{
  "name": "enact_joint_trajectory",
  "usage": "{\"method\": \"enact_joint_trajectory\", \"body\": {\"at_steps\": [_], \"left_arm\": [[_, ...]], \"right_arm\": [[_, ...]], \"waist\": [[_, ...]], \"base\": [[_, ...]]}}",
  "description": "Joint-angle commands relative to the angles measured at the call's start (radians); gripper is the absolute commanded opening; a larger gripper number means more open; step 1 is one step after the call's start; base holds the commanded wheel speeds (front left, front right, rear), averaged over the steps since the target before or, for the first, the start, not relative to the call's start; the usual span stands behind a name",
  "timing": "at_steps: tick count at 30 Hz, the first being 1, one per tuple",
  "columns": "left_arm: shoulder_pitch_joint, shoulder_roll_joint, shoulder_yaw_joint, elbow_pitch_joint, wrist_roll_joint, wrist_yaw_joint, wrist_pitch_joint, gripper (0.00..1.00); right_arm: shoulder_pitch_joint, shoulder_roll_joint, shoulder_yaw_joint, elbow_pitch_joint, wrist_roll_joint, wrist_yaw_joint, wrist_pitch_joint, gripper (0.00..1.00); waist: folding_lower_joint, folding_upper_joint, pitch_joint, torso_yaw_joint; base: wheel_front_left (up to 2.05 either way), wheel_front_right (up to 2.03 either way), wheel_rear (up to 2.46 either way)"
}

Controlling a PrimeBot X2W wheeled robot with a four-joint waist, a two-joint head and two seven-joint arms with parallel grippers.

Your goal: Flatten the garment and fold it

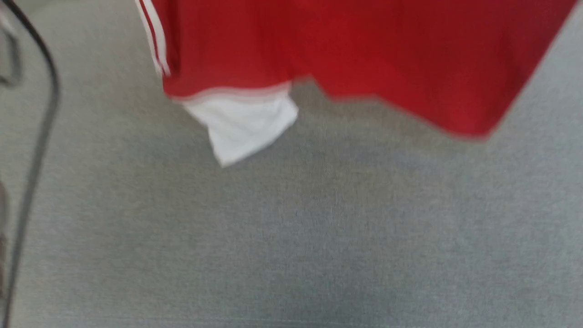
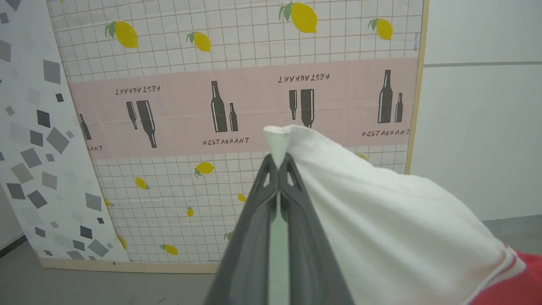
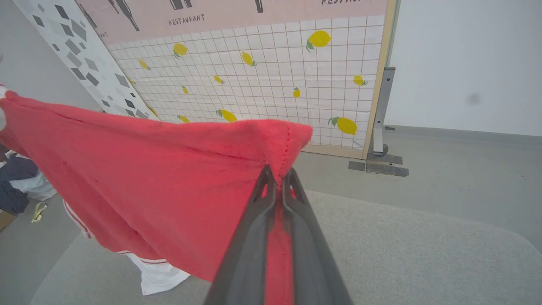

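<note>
The garment [image 1: 364, 54] is bright red with a white panel [image 1: 243, 120] and striped trim, and it hangs in the air above the grey table [image 1: 291, 237] in the blurred head view. In the left wrist view my left gripper [image 2: 277, 163] is shut on a white corner of the garment [image 2: 381, 220], which drapes off to the right. Over in the right wrist view my right gripper [image 3: 277, 176] is shut on a red corner of the garment [image 3: 161, 186]; the cloth stretches away to the left, its white panel [image 3: 156, 275] hanging above the table.
A printed screen with lemons and bottles [image 2: 237, 106] stands behind the table, on a metal foot [image 3: 381, 161]. A dark cable [image 1: 38, 136] curves along the table's left side. Dark clothes [image 3: 17, 178] lie on the floor at the left. Grey table surface [image 3: 402, 254] spreads below the cloth.
</note>
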Motion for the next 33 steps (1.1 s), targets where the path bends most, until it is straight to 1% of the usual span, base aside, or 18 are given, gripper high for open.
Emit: {"method": "enact_joint_trajectory", "body": {"at_steps": [1, 5, 9, 13, 17, 22, 26, 31, 33], "left_arm": [[-0.064, 0.012, 0.001, 0.025, 0.022, 0.003, -0.011, 0.00], [-0.214, 0.024, -0.016, 0.097, 0.093, 0.010, -0.061, 0.00], [-0.323, 0.013, -0.022, 0.149, 0.134, 0.024, -0.125, 0.00], [-0.387, -0.002, -0.022, 0.183, 0.151, 0.031, -0.193, 0.00], [-0.401, -0.010, -0.015, 0.224, 0.143, 0.030, -0.242, 0.00], [-0.367, -0.033, -0.002, 0.275, 0.113, 0.028, -0.296, 0.00], [-0.304, -0.058, 0.003, 0.312, 0.082, 0.016, -0.342, 0.00], [-0.175, -0.090, -0.006, 0.368, 0.042, -0.026, -0.403, 0.00], [-0.115, -0.099, -0.010, 0.384, 0.027, -0.044, -0.427, 0.00]], "right_arm": [[-0.060, 0.011, 0.002, 0.028, -0.030, -0.001, -0.032, 0.00], [-0.221, 0.047, -0.006, 0.127, -0.119, -0.001, -0.146, 0.00], [-0.343, 0.073, -0.026, 0.218, -0.195, -0.001, -0.258, 0.00], [-0.422, 0.086, -0.030, 0.288, -0.240, -0.001, -0.336, 0.00], [-0.455, 0.085, -0.014, 0.338, -0.254, -0.001, -0.391, 0.00], [-0.445, 0.073, 0.012, 0.386, -0.239, -0.001, -0.428, 0.00], [-0.394, 0.061, 0.047, 0.399, -0.196, -0.001, -0.452, 0.00], [-0.252, 0.044, 0.113, 0.390, -0.115, -0.001, -0.497, 0.00], [-0.179, 0.029, 0.162, 0.376, -0.077, -0.001, -0.510, 0.00]], "waist": [[-0.0001, -0.0001, 0.179, -0.036], [-0.0001, -0.0001, 0.251, -0.058], [-0.0001, -0.0001, 0.303, -0.067], [-0.0001, -0.0001, 0.359, -0.067], [-0.0001, -0.0001, 0.413, -0.060], [-0.0001, -0.0001, 0.463, -0.040], [-0.0001, -0.0001, 0.471, -0.018], [-0.0001, -0.0001, 0.415, 0.016], [-0.0001, -0.0001, 0.380, 0.027]], "base": [[0.00, 0.00, 0.00], [0.00, 0.00, 0.00], [0.00, 0.00, 0.00], [0.00, 0.00, 0.00], [0.00, 0.00, 0.00], [0.00, 0.00, 0.00], [0.00, 0.00, 0.00], [0.00, 0.00, 0.00], [0.00, 0.00, 0.00]]}}
